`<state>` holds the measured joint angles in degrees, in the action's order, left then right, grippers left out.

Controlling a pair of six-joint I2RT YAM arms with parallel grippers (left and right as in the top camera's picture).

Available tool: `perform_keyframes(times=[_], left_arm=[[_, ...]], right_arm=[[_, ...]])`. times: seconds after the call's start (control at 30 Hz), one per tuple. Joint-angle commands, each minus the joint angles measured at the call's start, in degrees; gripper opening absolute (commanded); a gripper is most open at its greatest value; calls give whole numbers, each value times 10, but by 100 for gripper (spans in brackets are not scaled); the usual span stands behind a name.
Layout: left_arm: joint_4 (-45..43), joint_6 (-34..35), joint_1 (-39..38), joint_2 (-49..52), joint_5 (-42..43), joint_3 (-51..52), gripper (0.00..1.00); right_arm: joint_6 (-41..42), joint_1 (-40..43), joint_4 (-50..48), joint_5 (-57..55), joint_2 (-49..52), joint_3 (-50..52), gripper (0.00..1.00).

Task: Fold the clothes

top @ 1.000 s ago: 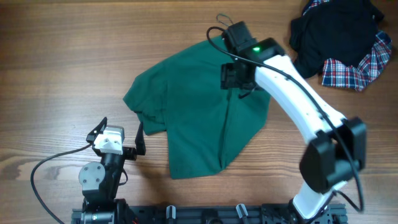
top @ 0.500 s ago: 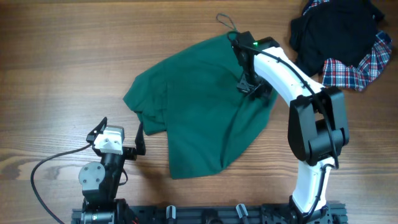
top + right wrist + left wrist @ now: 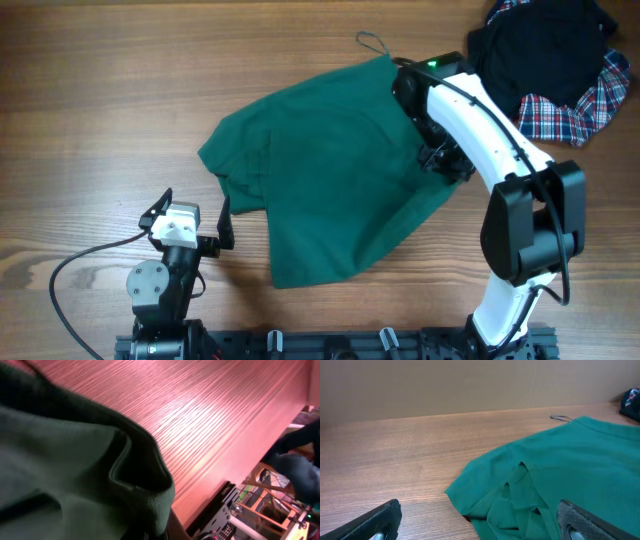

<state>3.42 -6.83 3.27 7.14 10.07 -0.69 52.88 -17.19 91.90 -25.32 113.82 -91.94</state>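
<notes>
Shifted rightward, right gripper (image 3: 445,162) clamps green garment (image 3: 330,180) stretching lower-left to upper-right; left gripper (image 3: 224,226) apart.

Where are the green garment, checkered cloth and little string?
green garment (image 3: 330,170): overhead view, middle of its flat part.
checkered cloth (image 3: 550,115): overhead view, its lower plaid patch.
little string (image 3: 370,43): overhead view, its loop.

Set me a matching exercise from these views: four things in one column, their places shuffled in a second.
Things
1. green garment
2. black garment
3. left end effector
4. cord

Places
a. far right corner
b. looped just beyond the green cloth's far edge
c. spread across the middle
d. near front left, off the cloth

Pairs: 1-c, 2-a, 3-d, 4-b
</notes>
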Motion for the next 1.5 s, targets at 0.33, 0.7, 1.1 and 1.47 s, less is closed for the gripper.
perform_keyframes(times=[0.33, 0.7, 1.1, 1.47], left_arm=[[1, -9, -4, -3, -3, 3, 100], [-56, 25, -4, -3, 59, 3, 100], [254, 83, -4, 426, -3, -499, 100], [187, 86, -16, 703, 25, -511, 28]], right_arm=[[-195, 89, -159, 111, -174, 44, 100], [-469, 89, -250, 449, -305, 71, 4], [-453, 89, -265, 449, -305, 71, 4], [-449, 89, -268, 449, -305, 71, 4]])
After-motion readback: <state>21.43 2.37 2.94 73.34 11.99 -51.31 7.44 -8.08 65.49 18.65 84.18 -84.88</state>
